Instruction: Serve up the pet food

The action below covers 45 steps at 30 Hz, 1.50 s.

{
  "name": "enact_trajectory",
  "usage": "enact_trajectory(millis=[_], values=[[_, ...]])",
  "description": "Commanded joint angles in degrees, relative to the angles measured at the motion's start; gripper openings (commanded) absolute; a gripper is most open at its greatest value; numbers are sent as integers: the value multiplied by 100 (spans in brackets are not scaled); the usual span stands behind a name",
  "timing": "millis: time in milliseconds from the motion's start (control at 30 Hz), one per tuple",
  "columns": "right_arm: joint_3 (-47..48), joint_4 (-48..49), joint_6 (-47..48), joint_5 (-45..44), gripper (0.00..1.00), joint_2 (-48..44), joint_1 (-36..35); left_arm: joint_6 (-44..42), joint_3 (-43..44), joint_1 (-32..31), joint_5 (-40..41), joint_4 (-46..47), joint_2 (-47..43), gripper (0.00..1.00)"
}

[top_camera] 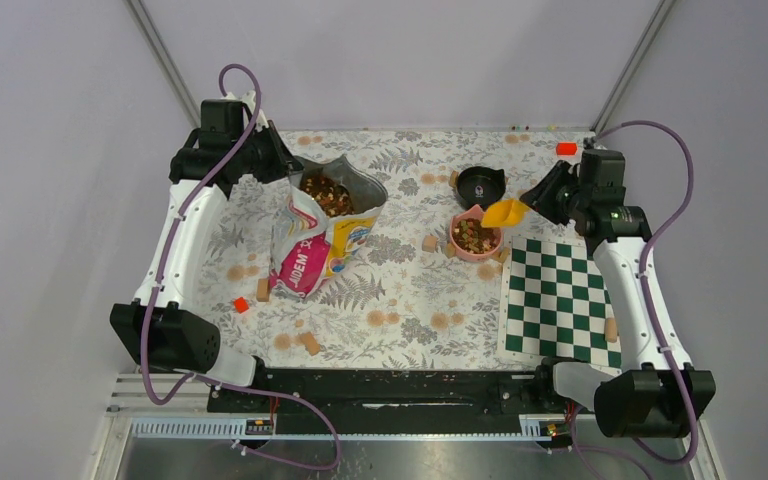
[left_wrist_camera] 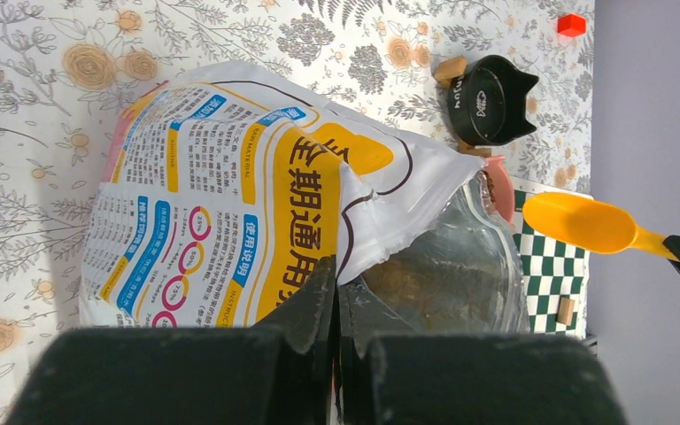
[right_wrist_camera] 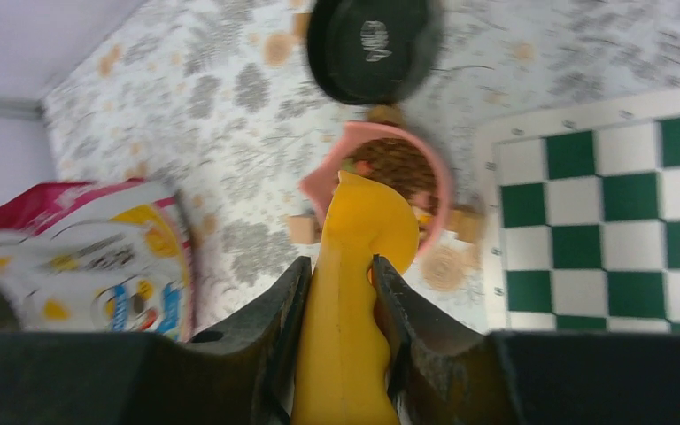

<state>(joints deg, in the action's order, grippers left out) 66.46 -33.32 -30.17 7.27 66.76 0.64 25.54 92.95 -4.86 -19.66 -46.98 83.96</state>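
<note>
The pet food shows as brown kibble point(top_camera: 327, 193) in the open mouth of the glossy bag point(top_camera: 315, 245) and as a heap point(top_camera: 474, 235) in the pink bowl point(top_camera: 457, 222). My left gripper point(left_wrist_camera: 336, 292) is shut on the bag's point(left_wrist_camera: 230, 204) torn top rim and holds the mouth open. My right gripper point(right_wrist_camera: 341, 264) is shut on the handle of a yellow scoop point(right_wrist_camera: 359, 221). The scoop's head point(top_camera: 506, 212) hangs just above the pink bowl's point(right_wrist_camera: 319, 181) right rim. No pellets show on the scoop point(left_wrist_camera: 580, 223).
A black cat-eared bowl point(top_camera: 481, 185) stands behind the pink one. A green-and-white checkered mat point(top_camera: 560, 300) lies at the right. Tan wooden cubes point(top_camera: 308, 340) and two red blocks point(top_camera: 241, 305) point(top_camera: 566, 148) are scattered on the floral cloth.
</note>
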Motion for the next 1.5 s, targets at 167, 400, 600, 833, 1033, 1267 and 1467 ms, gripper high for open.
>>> enact_trajectory(millis=[167,400,600,833,1033,1267,1467], values=[[525,2218,-835,2784,0,-160,-400,398,-96,-211,-556,600,-435,0],[531,4193,-2106,3239,0,153,-1508,562,-199,-636,-421,793,-346,0],[930,3166,-1292,2467,0,672,-2329,629,-201,-803,-344,846,-307,0],[1360,2048,-406,1142,0,1478,-3056,738,-287,-940,-379,942,-304,0],[2174,1540,456,658,0,2565,-3743,881,-393,-1041,-444,1099,-215,0],[2531,1789,373,1339,0,3661,-4069,1060,-384,-1043,-434,1308,-87,0],[2320,3055,-793,2731,0,4077,-4023,1058,-285,-1041,-324,1321,23,0]])
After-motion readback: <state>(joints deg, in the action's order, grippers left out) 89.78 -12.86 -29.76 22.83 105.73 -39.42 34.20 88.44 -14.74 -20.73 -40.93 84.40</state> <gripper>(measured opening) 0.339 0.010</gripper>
